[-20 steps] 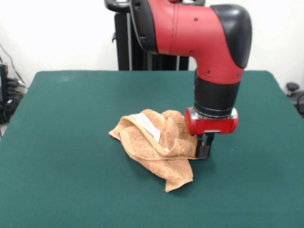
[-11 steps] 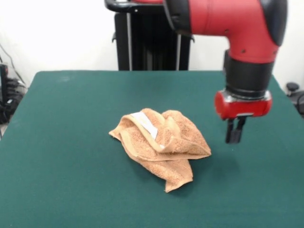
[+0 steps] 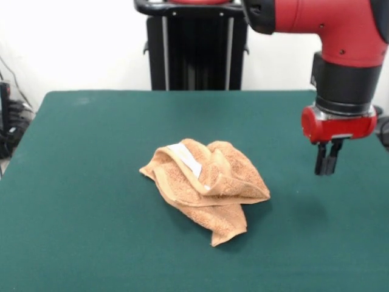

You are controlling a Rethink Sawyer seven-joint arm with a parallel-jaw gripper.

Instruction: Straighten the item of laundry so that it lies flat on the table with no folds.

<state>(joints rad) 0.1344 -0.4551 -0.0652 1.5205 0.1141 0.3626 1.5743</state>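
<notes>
Several folds bunch our towel (image 3: 205, 185). Our gripper (image 3: 327, 164) hangs at its three o'clock, jaws nearly together, holding nothing. We judge a grab there risks catching stacked layers.

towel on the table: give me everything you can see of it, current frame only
The towel is a small orange-tan terry cloth, looped pile by the look of it, lying crumpled in a heap near the middle of the green table. Several layers fold over one another; one corner points toward the camera, another sticks out to the picture's left. A white label strip runs along a raised fold on top. Nothing but the table touches it: the gripper hangs clear of it to the picture's right, fingers close together, empty.
</notes>
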